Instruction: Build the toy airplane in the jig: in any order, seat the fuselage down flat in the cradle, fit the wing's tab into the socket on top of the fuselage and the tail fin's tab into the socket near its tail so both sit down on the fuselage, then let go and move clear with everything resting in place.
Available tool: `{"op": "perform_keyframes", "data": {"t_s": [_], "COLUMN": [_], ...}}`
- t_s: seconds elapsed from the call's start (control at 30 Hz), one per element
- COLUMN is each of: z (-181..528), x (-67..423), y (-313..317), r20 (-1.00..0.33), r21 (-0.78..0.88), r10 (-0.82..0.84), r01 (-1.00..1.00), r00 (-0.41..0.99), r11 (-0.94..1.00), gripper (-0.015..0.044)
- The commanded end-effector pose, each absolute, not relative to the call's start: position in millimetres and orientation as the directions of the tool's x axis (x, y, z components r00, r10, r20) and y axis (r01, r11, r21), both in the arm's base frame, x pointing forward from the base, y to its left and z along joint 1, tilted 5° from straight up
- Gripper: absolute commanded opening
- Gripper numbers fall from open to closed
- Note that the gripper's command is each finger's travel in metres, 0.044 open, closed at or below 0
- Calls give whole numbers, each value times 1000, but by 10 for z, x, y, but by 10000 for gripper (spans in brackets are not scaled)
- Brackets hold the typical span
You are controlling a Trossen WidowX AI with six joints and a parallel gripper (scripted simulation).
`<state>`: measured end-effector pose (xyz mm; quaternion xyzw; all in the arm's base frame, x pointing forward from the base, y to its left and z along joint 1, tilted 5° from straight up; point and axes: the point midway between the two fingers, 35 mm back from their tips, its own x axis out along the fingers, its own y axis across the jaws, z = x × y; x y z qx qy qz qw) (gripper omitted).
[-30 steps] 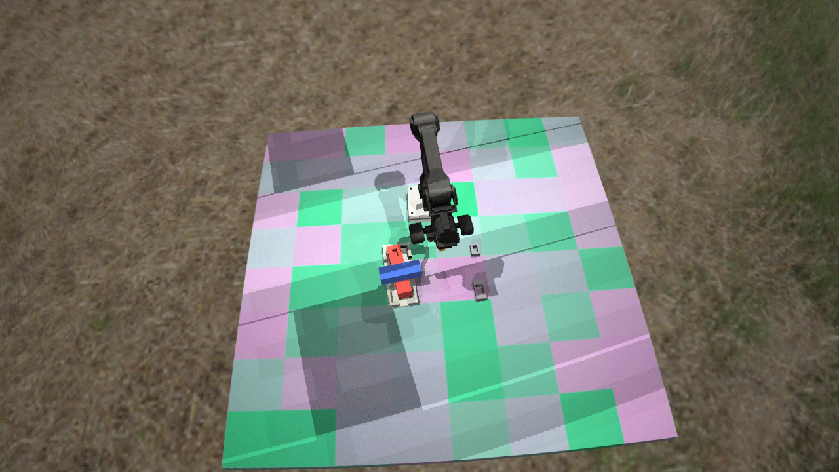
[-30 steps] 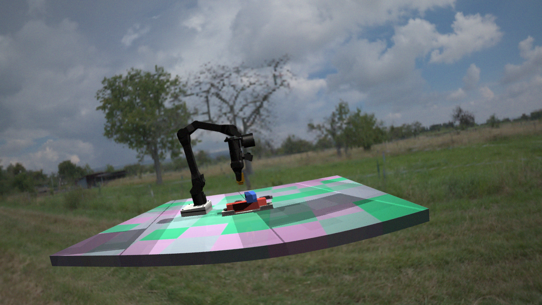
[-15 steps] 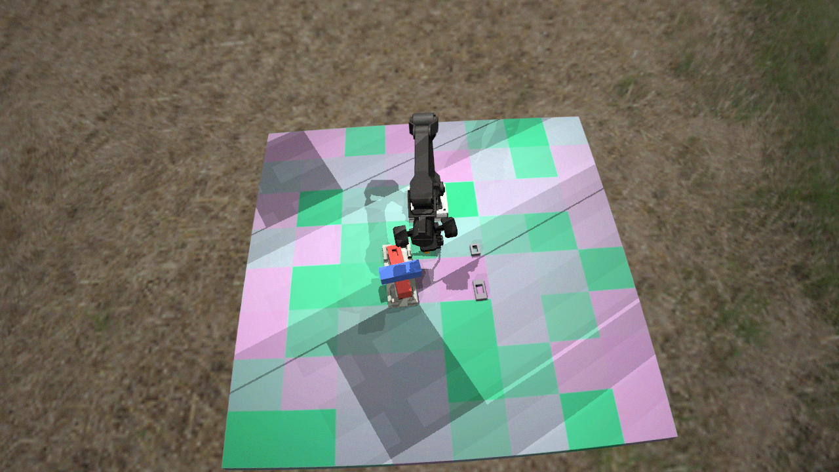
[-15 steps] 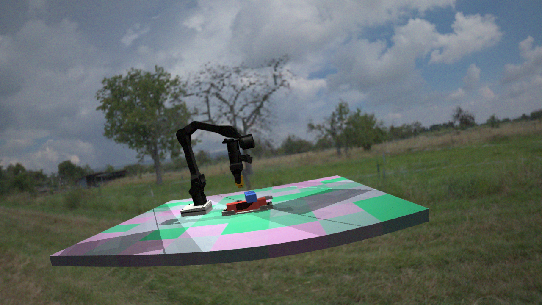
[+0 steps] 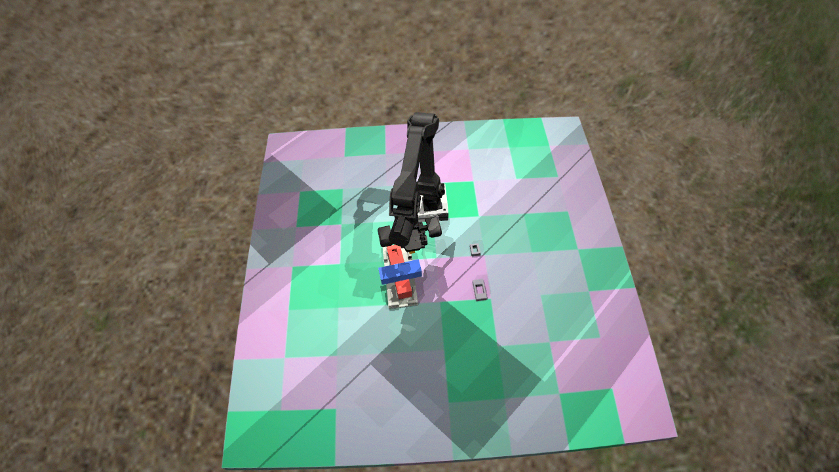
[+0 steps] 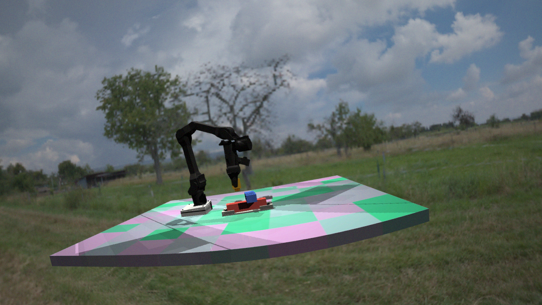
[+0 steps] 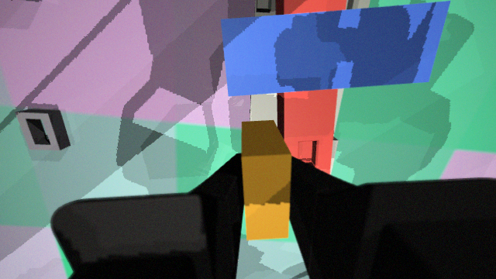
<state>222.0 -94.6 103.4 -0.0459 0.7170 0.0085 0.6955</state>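
Observation:
My gripper is shut on the orange tail fin and holds it upright in the air, above the tail end of the plane. The red fuselage lies in the pale jig cradle. The blue wing sits across the top of the fuselage. In the wrist view the tail socket shows open, just right of the fin. In the top view the arm hides the fin.
Two small grey empty part stands sit to the right of the jig; one of them shows in the wrist view. The arm's base stands behind the jig on the chequered platform.

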Motion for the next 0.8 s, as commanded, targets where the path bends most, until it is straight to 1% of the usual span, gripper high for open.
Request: {"op": "perform_keyframes", "data": {"t_s": [0.0, 0.53, 0.6, 0.63, 0.77], "z": [1019, 961, 961, 961, 961], "x": [2166, 1920, 1920, 1920, 1920], "y": [-1066, -1471, -1471, -1471, -1471], "r20": [-998, -997, -997, -997, -997], "r21": [-58, -64, -64, -64, -64], "r10": [-61, -69, -69, -69, -69], "r01": [-85, -102, -102, -102, -102], "r00": [-30, -39, -39, -39, -39], "r11": [995, 993, 993, 993, 993], "gripper": [0, 0, 53, 65, 65]}}
